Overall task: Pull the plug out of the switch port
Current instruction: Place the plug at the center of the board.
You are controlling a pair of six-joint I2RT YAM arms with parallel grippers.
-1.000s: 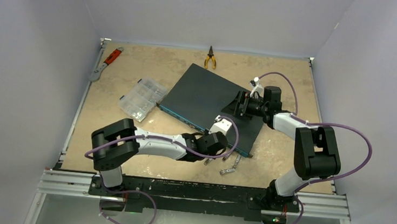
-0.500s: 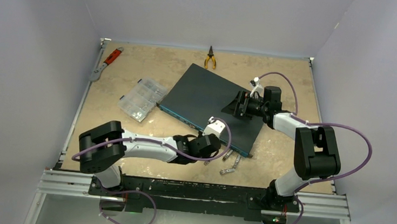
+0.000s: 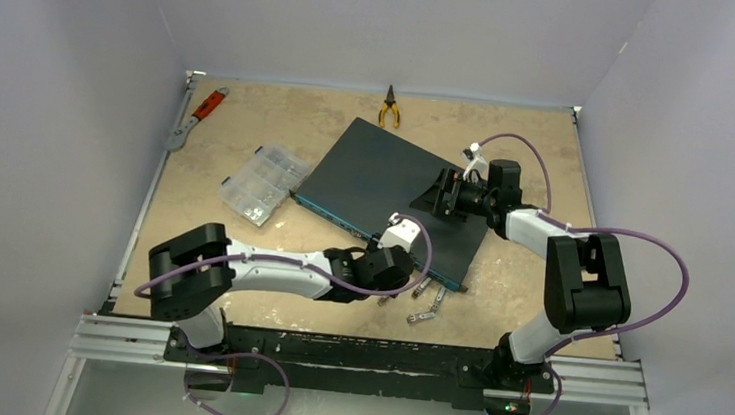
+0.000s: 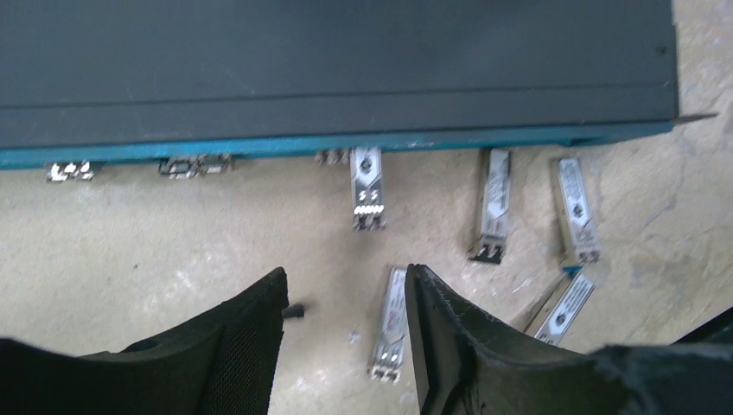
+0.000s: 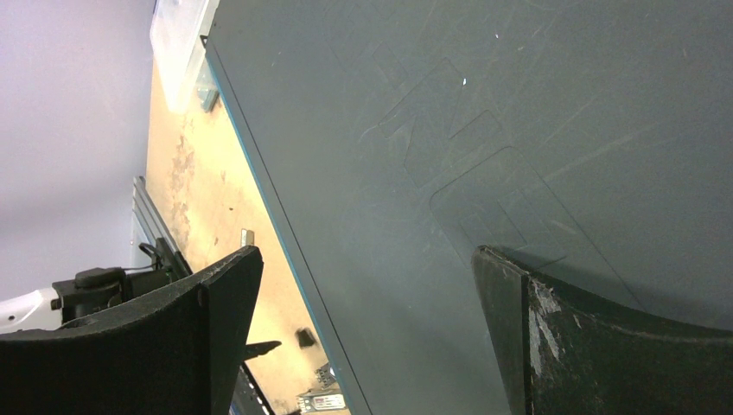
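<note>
Silver plug (image 4: 366, 186), seemingly in switch (image 4: 346, 69) edge, beyond spread left pincer (image 4: 346, 285).

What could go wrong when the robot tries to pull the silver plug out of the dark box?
A loose plug lies between the fingers of the open left gripper, so it might grab that instead of the plugged-in plug. The switch might slide when pulled; the right gripper is open over it, maybe not pressing.

- The left gripper (image 3: 400, 269) sits low, just beside the switch's (image 3: 386, 184) blue-edged front.
- The right gripper (image 3: 437, 198) is over its top.
- Loose silver modules (image 3: 425, 299) lie nearby.
</note>
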